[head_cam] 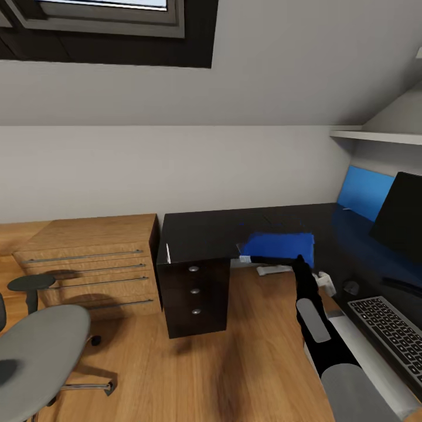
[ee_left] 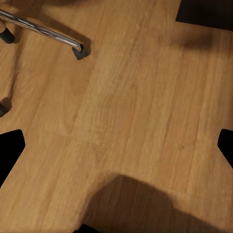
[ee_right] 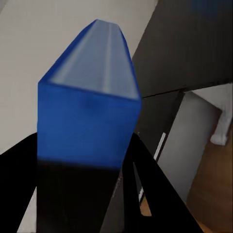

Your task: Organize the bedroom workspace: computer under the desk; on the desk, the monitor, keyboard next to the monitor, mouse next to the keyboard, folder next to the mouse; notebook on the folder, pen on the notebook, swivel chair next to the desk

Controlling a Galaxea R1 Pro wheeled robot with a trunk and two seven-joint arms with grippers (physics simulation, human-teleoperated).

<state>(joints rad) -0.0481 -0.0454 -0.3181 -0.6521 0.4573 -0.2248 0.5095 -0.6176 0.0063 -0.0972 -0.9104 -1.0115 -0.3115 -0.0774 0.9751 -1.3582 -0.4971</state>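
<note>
Right hand [ee_right: 82,194] grips the folder [ee_right: 92,111] over the desk [head_cam: 217,231].

The folder [head_cam: 280,246], flat and bright blue, is held level over the front edge of the black-topped desk [head_cam: 205,231], clamped in the right gripper [head_cam: 300,262]. The monitor [head_cam: 403,220] stands near the desk's right end, with the keyboard [head_cam: 390,331] before it. The pen [head_cam: 168,253] lies at the desk's front left corner. The grey swivel chair [head_cam: 38,346] stands on the floor, well apart.
</note>
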